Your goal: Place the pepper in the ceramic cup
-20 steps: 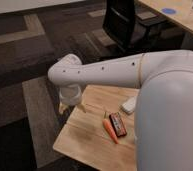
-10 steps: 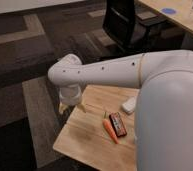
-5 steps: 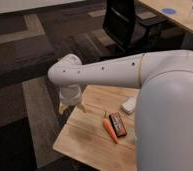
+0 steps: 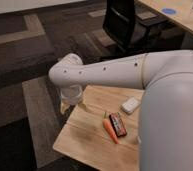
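The pepper [image 4: 110,131], slim and orange-red with a small green stem, lies on the wooden table [image 4: 85,135] right beside the dark bar. My white arm [image 4: 110,72] reaches from the right across the table's far side and bends down at its left corner. My gripper [image 4: 67,105] hangs there at the table's far left edge, about a hand's width left of the pepper and apart from it. Only a sliver of the ceramic cup shows at the arm's edge; the rest is hidden behind the arm.
A dark rectangular bar with a red stripe [image 4: 118,123] lies right of the pepper. A flat white rounded-rectangle object [image 4: 130,105] sits further back. A black office chair [image 4: 125,25] and a desk [image 4: 180,15] stand behind. Dark carpet lies around the table.
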Action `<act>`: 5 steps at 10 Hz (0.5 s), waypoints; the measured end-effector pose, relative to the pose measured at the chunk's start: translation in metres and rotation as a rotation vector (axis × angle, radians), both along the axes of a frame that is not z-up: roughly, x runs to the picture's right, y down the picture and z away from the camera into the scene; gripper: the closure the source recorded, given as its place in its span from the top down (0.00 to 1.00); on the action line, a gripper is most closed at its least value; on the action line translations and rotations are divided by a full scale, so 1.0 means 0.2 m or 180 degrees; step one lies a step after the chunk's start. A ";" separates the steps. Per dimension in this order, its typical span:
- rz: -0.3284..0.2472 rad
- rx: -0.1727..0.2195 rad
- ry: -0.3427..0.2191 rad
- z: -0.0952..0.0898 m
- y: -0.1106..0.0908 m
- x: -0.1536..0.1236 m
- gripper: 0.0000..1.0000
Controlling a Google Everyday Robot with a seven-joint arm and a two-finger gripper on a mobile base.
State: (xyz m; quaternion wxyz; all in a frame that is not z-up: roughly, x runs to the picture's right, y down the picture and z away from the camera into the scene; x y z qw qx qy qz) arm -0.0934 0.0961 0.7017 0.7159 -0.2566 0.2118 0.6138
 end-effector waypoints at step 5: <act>-0.0386 0.0051 -0.0204 0.02 0.04 0.21 0.65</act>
